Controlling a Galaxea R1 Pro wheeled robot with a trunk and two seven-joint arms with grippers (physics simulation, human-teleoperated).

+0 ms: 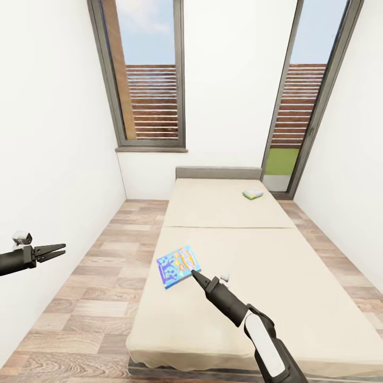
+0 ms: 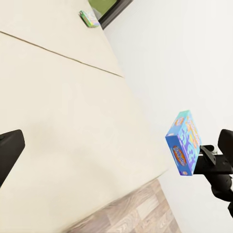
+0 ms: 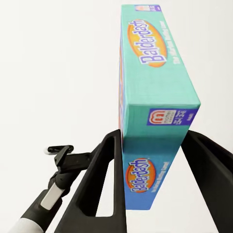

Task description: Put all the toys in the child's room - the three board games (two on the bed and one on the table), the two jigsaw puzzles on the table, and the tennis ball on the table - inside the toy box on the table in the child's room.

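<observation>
A blue "Balderdash" board game (image 1: 178, 266) hangs tilted just above the beige bed (image 1: 255, 298), with my right gripper (image 1: 193, 273) shut on its lower edge. The right wrist view shows both fingers clamping the box (image 3: 158, 92) by its broad faces. From the left wrist view the same box (image 2: 184, 143) is seen at an angle in the right gripper (image 2: 204, 158). A second, greenish board game (image 1: 253, 194) lies flat on the mattress near the grey headboard (image 1: 218, 173); it also shows as a small box (image 2: 90, 18). My left gripper (image 1: 56, 249) hovers open and empty over the floor, left of the bed.
The narrow room has white walls on both sides and two tall dark-framed windows (image 1: 151, 74) at the far end. A strip of wood-plank floor (image 1: 96, 287) runs between the left wall and the bed. The bed reaches nearly to the right wall.
</observation>
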